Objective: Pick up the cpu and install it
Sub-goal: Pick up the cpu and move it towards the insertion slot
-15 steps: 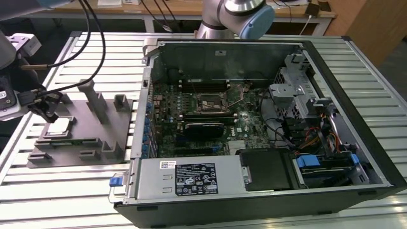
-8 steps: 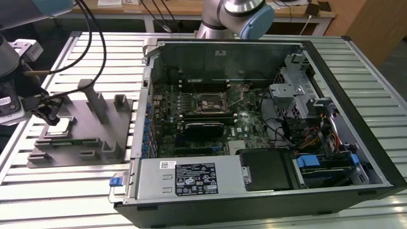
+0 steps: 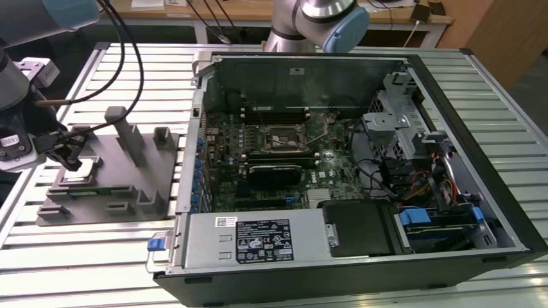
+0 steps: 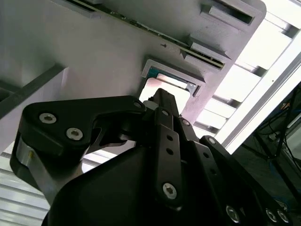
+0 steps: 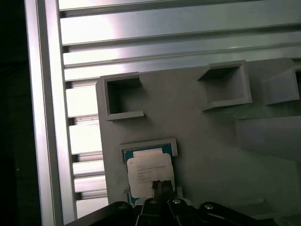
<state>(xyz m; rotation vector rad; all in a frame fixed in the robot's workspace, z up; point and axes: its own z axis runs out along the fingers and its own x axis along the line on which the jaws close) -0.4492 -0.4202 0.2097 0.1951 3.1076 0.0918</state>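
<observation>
The cpu (image 3: 79, 168) is a small square chip with a silver top, lying in a shallow pocket of the grey plastic fixture (image 3: 110, 178) at the exterior view's left. Both wrist views look down on the cpu (image 5: 149, 170) (image 4: 165, 84), framed by a teal rim. My gripper (image 3: 70, 158) hangs just above it. The black fingertips (image 5: 159, 187) stand together over one edge of the chip, so the gripper (image 5: 162, 187) (image 4: 157, 95) looks shut. The tips do not pinch that edge.
An open computer case (image 3: 479, 192) fills the middle and the exterior view's right, with the black socket frame (image 3: 285, 138) on its green motherboard. Upright posts (image 3: 128, 138) rise from the fixture close to my gripper. A second arm's base (image 3: 321, 19) stands behind the case. A ribbed metal table (image 5: 141, 52) lies underneath.
</observation>
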